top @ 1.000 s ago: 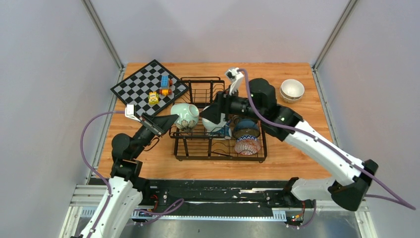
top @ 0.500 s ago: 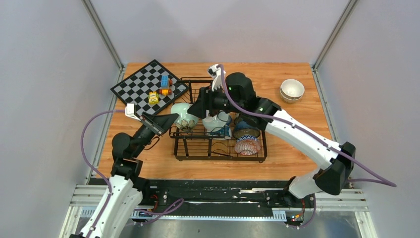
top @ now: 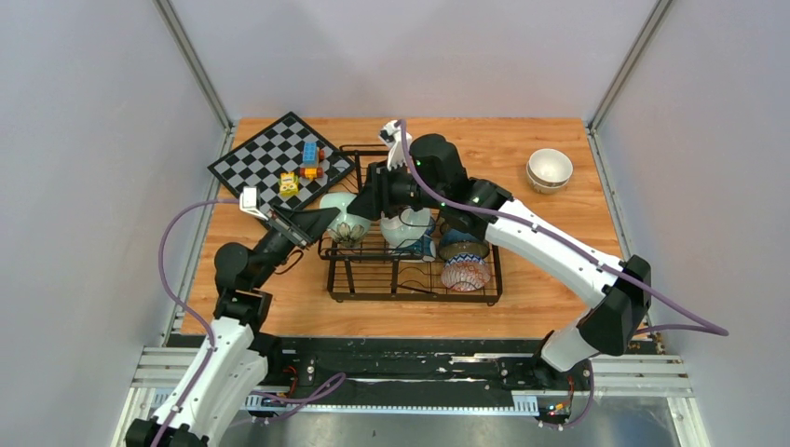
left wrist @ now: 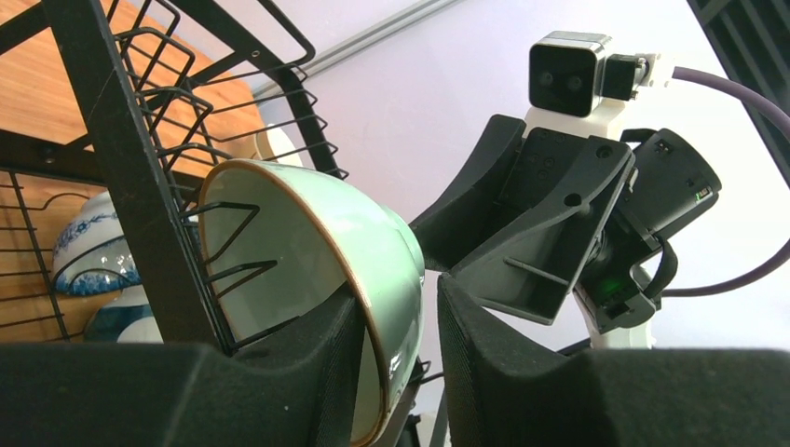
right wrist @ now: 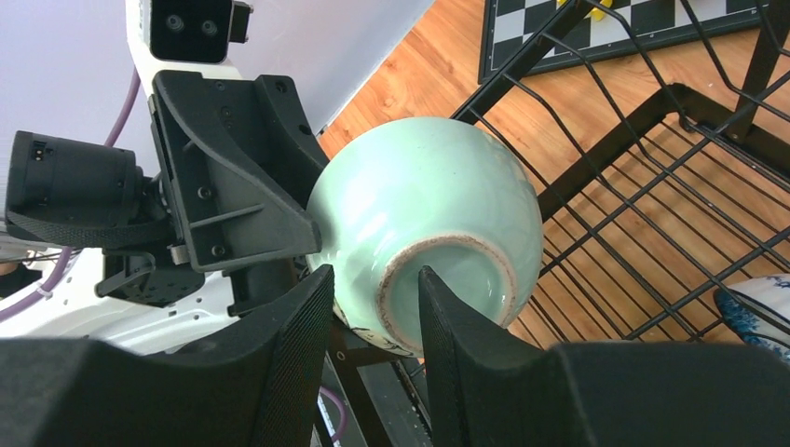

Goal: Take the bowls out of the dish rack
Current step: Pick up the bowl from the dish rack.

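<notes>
A black-and-white chessboard (top: 265,158) is seen laid at an angle on the far left corner of a wooden counter (top: 559,279). Small toy blocks are set on the board's right part: a blue-and-orange stack (top: 310,156) and, just beside it on the nearer side, a yellow block (top: 289,184). The counter is enclosed by pale grey walls (top: 93,140), and its near edge is lined by a metal rail (top: 419,368).

My left arm (top: 219,363) and right arm (top: 550,247) are white shells with black joints and purple cables (top: 163,261). My left gripper (left wrist: 401,298) and right gripper (right wrist: 374,279) are matte black, each topped by a white-cased camera (left wrist: 566,74).
</notes>
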Action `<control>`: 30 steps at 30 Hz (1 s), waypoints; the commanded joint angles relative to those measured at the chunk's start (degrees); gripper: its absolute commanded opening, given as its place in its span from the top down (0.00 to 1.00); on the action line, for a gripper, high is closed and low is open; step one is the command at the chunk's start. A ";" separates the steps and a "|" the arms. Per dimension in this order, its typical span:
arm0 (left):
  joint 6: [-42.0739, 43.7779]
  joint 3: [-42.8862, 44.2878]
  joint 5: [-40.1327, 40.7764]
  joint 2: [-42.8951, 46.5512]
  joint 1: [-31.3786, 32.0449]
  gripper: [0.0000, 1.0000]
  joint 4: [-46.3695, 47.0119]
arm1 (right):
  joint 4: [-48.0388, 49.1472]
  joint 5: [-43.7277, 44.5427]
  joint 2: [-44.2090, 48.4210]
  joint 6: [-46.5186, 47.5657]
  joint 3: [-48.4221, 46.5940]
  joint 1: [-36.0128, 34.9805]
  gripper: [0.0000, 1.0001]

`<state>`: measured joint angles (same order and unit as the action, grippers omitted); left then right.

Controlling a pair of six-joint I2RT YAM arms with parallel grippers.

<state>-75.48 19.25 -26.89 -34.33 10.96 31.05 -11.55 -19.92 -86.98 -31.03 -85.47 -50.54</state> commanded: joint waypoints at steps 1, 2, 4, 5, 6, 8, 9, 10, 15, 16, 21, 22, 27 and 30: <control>-0.57 1.67 -1.73 -1.23 -0.41 0.66 5.53 | 1.46 -2.91 -1.00 -2.61 -0.89 -0.83 0.59; -0.73 1.75 -1.82 -1.57 -0.41 0.68 6.13 | 1.72 -3.19 -1.07 -2.79 -0.81 -0.87 0.59; -1.08 1.84 -2.06 -2.27 -0.41 0.72 7.38 | 2.09 -3.29 -1.09 -2.91 -0.70 -0.79 0.59; -1.16 2.01 -2.26 -2.63 -0.41 0.74 7.77 | 2.11 -3.16 -1.10 -2.88 -0.69 -0.79 0.59; -1.20 2.14 -2.35 -2.98 -0.41 0.76 8.23 | 2.07 -2.98 -1.09 -2.79 -0.76 -0.78 0.59; -1.24 2.41 -2.37 -3.36 -0.41 0.78 8.77 | 2.06 -2.71 -1.09 -2.71 -0.82 -0.72 0.59; -1.25 2.50 -2.37 -3.55 -0.41 0.80 9.10 | 2.06 -2.63 -1.01 -2.60 -0.79 -0.70 0.59; -1.18 2.61 -2.33 -3.61 -0.41 0.81 9.26 | 2.06 -2.52 -0.95 -2.52 -0.89 -0.62 0.59; -1.39 2.79 -1.27 -4.28 -0.41 0.89 10.86 | 2.02 -2.40 0.01 -2.53 -1.11 0.66 0.55; -1.72 2.81 -1.14 -4.62 -0.41 0.92 11.59 | 1.90 -2.40 0.31 -2.51 -1.21 0.98 0.54; -4.88 3.02 -1.06 -7.50 -0.41 1.00 17.27 | 1.33 -2.72 3.32 -2.42 -1.69 3.46 0.49; -5.52 3.19 -1.05 -8.18 -0.41 1.00 18.45 | 1.23 -2.94 4.06 -2.44 -1.71 3.93 0.48; -6.62 5.61 -1.59 -10.38 -0.42 1.00 20.80 | 0.59 -3.78 8.27 -1.97 -1.60 6.28 0.45; -6.22 7.90 -1.73 -11.38 -0.41 1.00 20.81 | 0.49 -3.73 11.16 -1.90 -0.65 7.17 0.43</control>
<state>-81.69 21.96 -29.26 -45.30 10.98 44.62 -10.94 -22.33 -80.34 -33.19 -85.47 -44.84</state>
